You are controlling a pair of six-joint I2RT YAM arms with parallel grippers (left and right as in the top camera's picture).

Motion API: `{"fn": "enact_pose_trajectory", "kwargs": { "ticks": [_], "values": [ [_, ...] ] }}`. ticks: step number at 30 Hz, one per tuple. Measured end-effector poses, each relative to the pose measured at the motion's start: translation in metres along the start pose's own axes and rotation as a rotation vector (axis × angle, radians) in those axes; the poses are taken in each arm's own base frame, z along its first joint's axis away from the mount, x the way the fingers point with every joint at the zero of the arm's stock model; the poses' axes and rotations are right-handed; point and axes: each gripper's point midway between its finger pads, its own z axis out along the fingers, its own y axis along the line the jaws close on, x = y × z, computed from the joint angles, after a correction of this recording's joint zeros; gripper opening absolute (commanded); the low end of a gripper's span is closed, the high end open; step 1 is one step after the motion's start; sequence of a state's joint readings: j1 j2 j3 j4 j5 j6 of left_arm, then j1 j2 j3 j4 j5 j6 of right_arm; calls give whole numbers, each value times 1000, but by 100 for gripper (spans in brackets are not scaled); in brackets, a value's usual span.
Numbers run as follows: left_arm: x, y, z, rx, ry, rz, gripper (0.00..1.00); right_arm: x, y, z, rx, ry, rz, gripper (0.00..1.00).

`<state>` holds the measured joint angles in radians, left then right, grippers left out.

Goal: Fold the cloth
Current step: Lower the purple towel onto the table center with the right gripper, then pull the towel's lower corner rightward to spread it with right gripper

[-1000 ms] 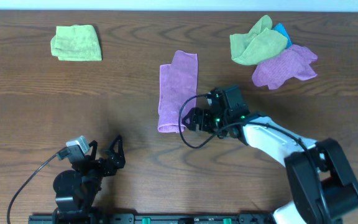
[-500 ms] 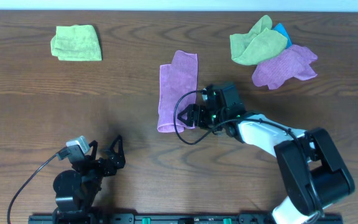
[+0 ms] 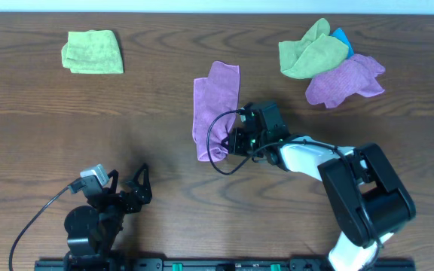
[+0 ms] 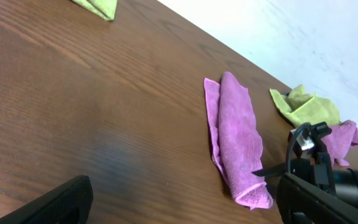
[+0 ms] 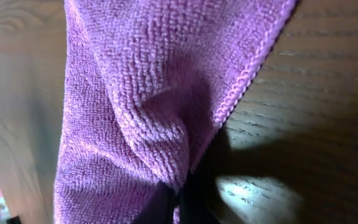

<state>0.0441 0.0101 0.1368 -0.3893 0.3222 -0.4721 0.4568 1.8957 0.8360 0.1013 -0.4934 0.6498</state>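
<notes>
The cloth [image 3: 215, 105] is a lilac-purple towel folded into a long strip, lying lengthwise in the middle of the table. My right gripper [image 3: 227, 141] is at its near end, shut on the right corner of that end. In the right wrist view the cloth [image 5: 142, 93] fills much of the frame and bunches down into the shut right gripper [image 5: 179, 208]. My left gripper [image 3: 138, 187] rests near the front left, open and empty, far from the cloth. From the left wrist view the cloth [image 4: 236, 140] lies ahead, with the left gripper [image 4: 182, 208] wide open.
A light green cloth [image 3: 93, 51] lies at the back left. At the back right a green cloth [image 3: 311, 49], a blue item [image 3: 341, 36] and a second purple cloth [image 3: 346, 79] are heaped together. A black cable [image 3: 221, 158] loops by the right wrist.
My right gripper moved left onto the cloth's near end and shut on it. That end has bunched and shifted slightly. The left arm has not moved.
</notes>
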Motion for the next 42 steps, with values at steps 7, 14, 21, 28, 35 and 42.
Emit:
{"fn": "enact_pose_trajectory", "kwargs": {
  "ticks": [7, 14, 21, 28, 35, 42],
  "values": [
    [0, 0, 0, 1, 1, 0, 95, 6, -5, -10, 46, 18, 3, 1],
    [0, 0, 0, 1, 0, 0, 95, 10, -28, -61, 202, -3, 8, 1],
    [0, 0, 0, 1, 0, 0, 96, 13, -41, -99, 356, -40, -15, 13],
    [0, 0, 0, 1, 0, 0, 95, 8, -71, -119, 555, -95, -30, 4],
    [0, 0, 0, 1, 0, 0, 95, 5, -100, -142, 754, -134, -39, 1],
    [0, 0, 0, 1, 0, 0, 95, 1, -124, -165, 886, -166, -14, 70]
  ]
}}
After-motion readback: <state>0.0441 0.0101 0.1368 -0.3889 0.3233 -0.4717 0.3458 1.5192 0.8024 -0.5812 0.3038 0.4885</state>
